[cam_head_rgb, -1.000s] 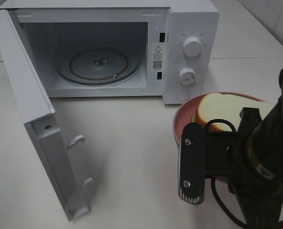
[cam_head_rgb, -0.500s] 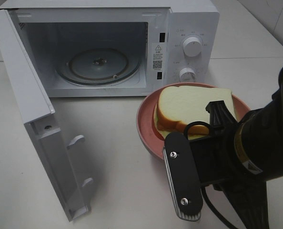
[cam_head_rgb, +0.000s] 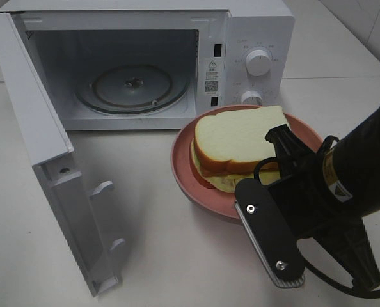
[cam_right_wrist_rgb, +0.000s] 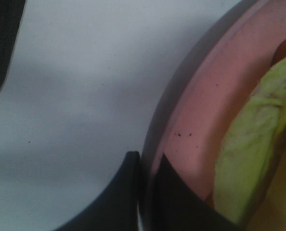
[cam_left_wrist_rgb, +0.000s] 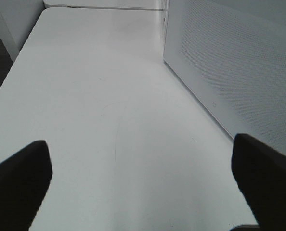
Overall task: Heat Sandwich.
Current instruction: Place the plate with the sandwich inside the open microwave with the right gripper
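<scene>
**Plate at the microwave's doorstep**

Right jaws are clenched on the rim of the pink plate [cam_head_rgb: 180, 163], pinching it from both sides. The sandwich [cam_head_rgb: 238, 137] sits on that plate, just in front of the microwave's [cam_head_rgb: 254, 25] control panel and right of the open cavity.

Left jaws are spread wide, grasping nothing, over bare tabletop [cam_left_wrist_rgb: 109, 120].

The step in hand, I'd say, is carrying the plate to the microwave's mouth and in onto the turntable [cam_head_rgb: 131, 86]. Level is everything here: tilt it and that thick sandwich could slide.

Watch the post between cavity and panel, because the plate's far edge is close to it. The door [cam_head_rgb: 43, 147] stands wide open at the microwave's left. That leaves the tabletop in front of the cavity as open room for the approach.
</scene>
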Available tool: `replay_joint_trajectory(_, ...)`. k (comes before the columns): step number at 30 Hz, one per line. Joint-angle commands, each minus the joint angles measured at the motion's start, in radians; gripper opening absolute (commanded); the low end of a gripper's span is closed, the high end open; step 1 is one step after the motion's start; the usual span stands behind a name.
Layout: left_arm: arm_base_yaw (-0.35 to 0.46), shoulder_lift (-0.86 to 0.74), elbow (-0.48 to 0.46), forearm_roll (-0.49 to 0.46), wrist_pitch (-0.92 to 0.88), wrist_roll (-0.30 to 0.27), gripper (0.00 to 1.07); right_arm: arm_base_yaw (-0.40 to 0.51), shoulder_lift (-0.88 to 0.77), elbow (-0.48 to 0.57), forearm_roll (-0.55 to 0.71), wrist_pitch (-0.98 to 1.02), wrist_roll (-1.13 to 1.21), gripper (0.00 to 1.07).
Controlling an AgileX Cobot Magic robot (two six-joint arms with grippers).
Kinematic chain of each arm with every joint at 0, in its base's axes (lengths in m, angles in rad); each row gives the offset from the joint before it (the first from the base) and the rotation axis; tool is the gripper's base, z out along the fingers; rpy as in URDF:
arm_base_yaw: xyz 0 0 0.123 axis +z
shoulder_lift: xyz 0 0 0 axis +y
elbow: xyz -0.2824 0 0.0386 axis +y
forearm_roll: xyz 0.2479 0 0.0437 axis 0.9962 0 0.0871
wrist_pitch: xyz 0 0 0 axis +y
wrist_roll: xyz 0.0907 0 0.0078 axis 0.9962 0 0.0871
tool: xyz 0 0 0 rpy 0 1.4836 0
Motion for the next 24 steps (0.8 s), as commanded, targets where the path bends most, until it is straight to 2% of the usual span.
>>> replay_joint_trajectory(1,-0.005,-0.016,0.002,-0.006,-0.009,-0.002,0.96,-0.022,-0.009,0.001,0.038,-0.061,-0.126,0.00)
replay_joint_trajectory(5,-0.005,-0.016,0.002,-0.006,-0.009,-0.002,0.96,-0.064,-0.009,0.000,0.133,-0.087,-0.332,0.00)
replay_joint_trajectory(13,-0.005,-0.016,0.002,-0.006,-0.009,-0.002,0.96,-0.160,0.011,0.000,0.244,-0.111,-0.552,0.00)
replay_joint_trajectory(24,-0.005,-0.016,0.002,-0.006,-0.009,-0.002,0.96,-0.170,0.013,-0.044,0.268,-0.087,-0.643,0.00)
